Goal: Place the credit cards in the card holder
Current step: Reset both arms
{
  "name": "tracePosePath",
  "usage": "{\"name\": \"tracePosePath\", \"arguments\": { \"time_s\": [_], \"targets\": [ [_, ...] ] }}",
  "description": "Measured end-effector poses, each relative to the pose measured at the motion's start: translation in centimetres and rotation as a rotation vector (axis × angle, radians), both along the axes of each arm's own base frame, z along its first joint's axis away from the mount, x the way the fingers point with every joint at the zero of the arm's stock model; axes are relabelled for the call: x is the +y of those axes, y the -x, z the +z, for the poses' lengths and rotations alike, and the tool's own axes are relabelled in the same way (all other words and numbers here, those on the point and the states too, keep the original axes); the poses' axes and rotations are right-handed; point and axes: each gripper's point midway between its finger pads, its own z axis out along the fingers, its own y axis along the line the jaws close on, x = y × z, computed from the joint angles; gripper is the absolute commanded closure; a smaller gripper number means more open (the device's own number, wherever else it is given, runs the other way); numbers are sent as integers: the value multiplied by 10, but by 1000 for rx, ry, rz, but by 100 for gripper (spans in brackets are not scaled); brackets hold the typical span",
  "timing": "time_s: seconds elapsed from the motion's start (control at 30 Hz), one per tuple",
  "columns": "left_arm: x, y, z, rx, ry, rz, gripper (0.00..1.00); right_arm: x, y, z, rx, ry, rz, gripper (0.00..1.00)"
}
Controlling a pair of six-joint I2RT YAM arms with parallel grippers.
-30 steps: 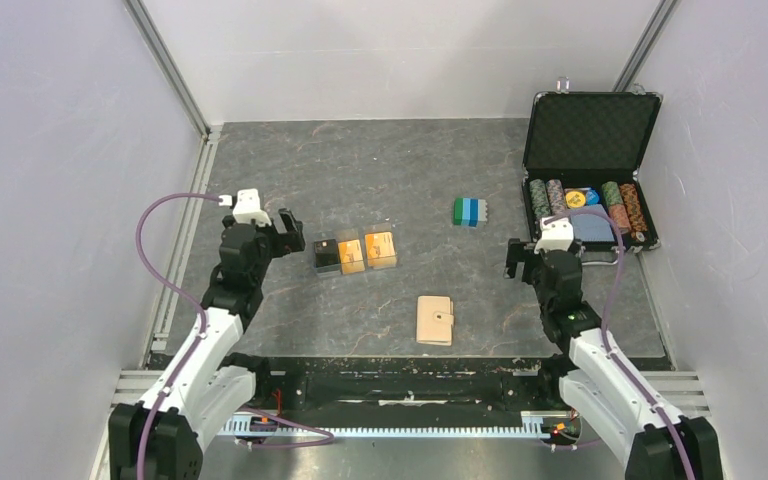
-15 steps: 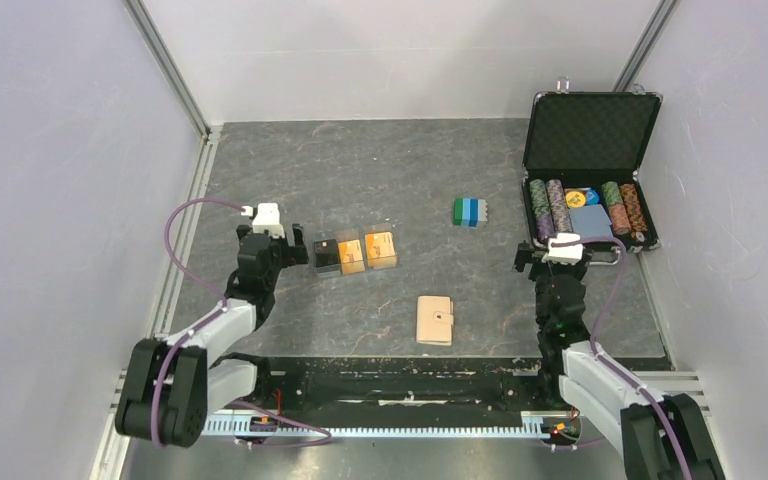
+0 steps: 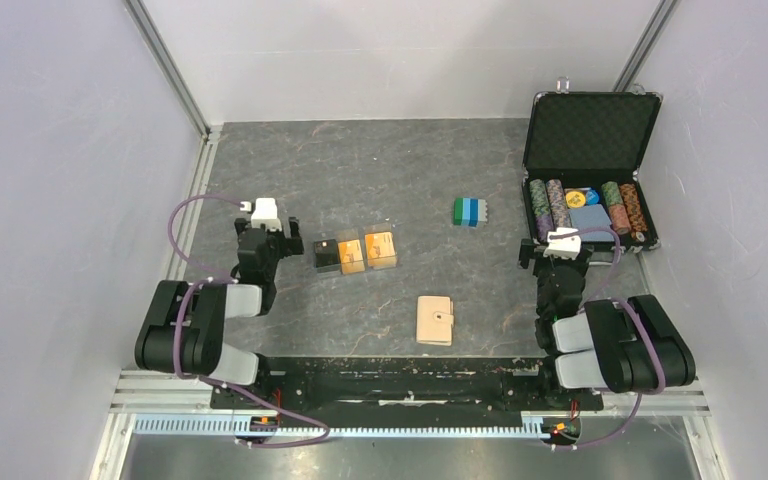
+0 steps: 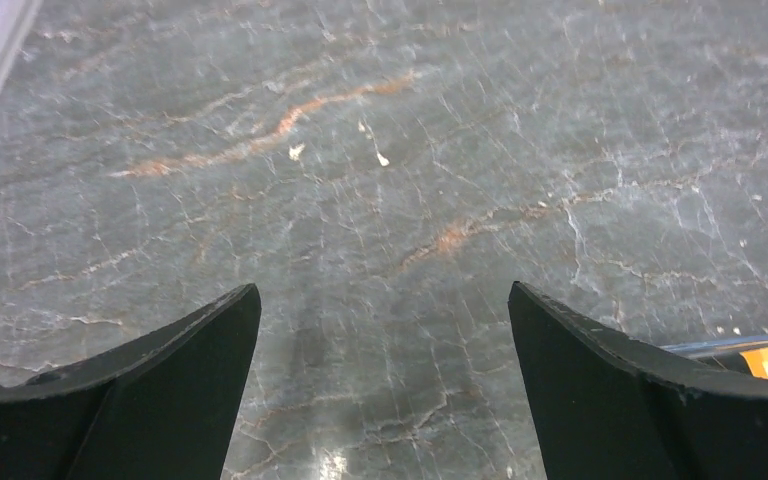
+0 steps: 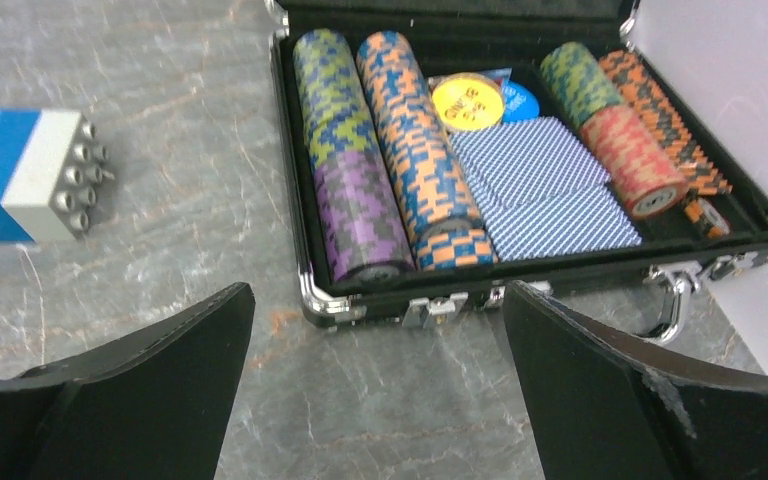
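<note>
Tan card holder; one black, two orange credit cards; grey veined table.

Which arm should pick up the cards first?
Probably the left arm. Its open jaws sit right beside the three cards, nearest the black one. The right arm is across the table, its open jaws facing the chip case, farther from the cards.

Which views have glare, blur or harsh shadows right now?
Top external: even, diffuse light, with no glare on the credit cards. Left wrist: marble texture is sharp, with one small bright reflection on the table below the open left tool. Right wrist: poker chip case and block stack look slightly soft, and the wall at the right edge is bright.
</note>
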Motion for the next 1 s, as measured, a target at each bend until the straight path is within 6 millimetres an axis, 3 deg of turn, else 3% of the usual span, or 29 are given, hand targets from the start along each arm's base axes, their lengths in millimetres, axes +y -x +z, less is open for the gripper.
{"name": "tracePosePath", "arguments": {
  "time_s": [0.3,0.67,1.0],
  "targets": [
    [-7,3,4,-79,28,-59,0,4,-6,20,-83,-8,26,2],
    [-7,1,11,-115,28,-56,0,6,-6,21,-90,-9,40,2],
    [1,4,15,-139,-18,68,0,6,-6,21,-89,-9,41,2]
  ]
}}
